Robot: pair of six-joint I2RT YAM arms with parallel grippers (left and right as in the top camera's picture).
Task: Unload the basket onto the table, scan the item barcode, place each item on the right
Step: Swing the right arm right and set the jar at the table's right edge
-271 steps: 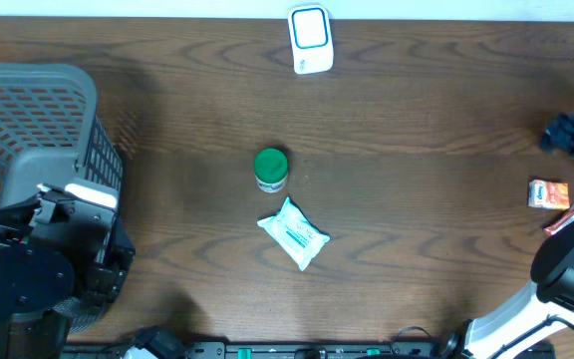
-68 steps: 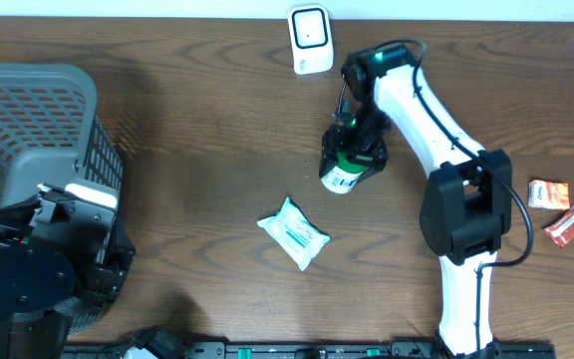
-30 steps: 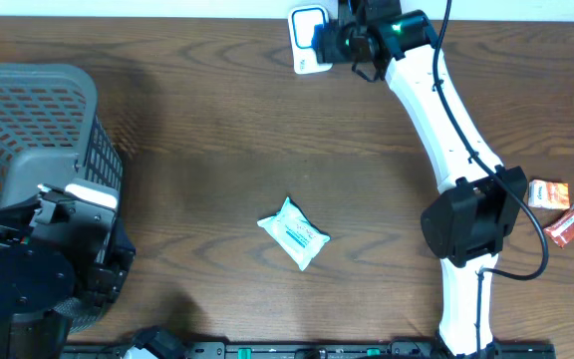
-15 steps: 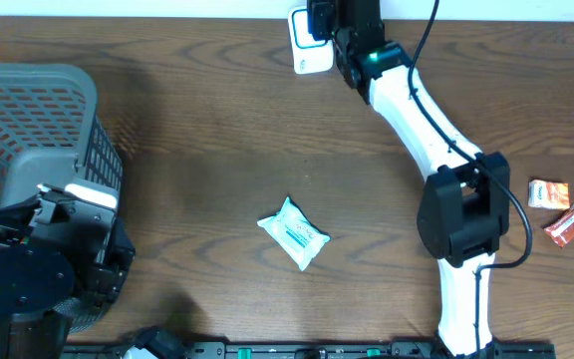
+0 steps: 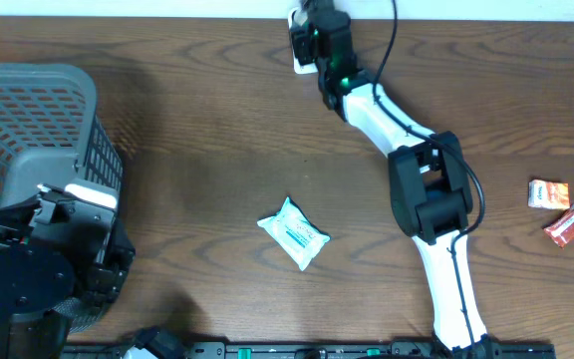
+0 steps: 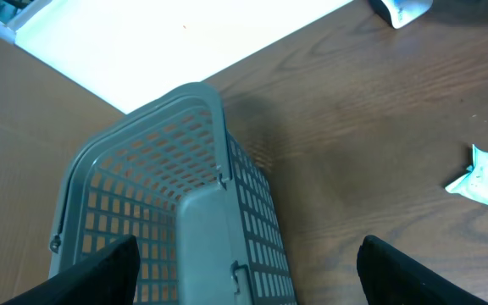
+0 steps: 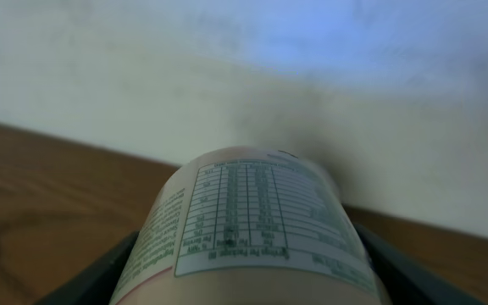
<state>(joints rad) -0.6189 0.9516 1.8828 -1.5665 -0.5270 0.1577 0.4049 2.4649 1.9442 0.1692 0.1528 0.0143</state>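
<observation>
**1. Bottle** (image 7: pixel 252 220). Small round container with a white printed label.
- Location: off the tabletop (image 5: pixel 217 120), lying on its side between the fingers of the right pincer (image 7: pixel 246 280), at the far edge near a pale wall. In the overhead view the arm covers it.
- Face toward the wrist camera: a table of fine print. No barcode can be made out there.
- Handling (judged): light and stiff-walled, probably plastic. The glossy label makes it slippery, and being round it is apt to twist or roll in a loose grip. Best held across the body at mid-height, fingers clear of the barcode panel, squeezed firmly but not hard enough to crush.

**2. Right pincer.** Clenched on the bottle, one finger on each side. The arm is at long reach over the scanner (image 5: pixel 300 67), a white unit of which only an edge shows.

**3. Left pincer** (image 6: pixel 248 250). Released and empty, above the basket (image 6: pixel 142 195) at the left.

**4. Other stock.**
- White-and-teal packet (image 5: pixel 293 232), mid-tabletop, well apart from the bottle.
- Carton (image 5: pixel 547 193) and red wrapper (image 5: pixel 572 223), at the right edge.

**Status (judged).** The bottle is presented at the scanner; whether its code faces the window cannot be told. The likely next need is to turn the bottle about its long axis until the code does.
</observation>
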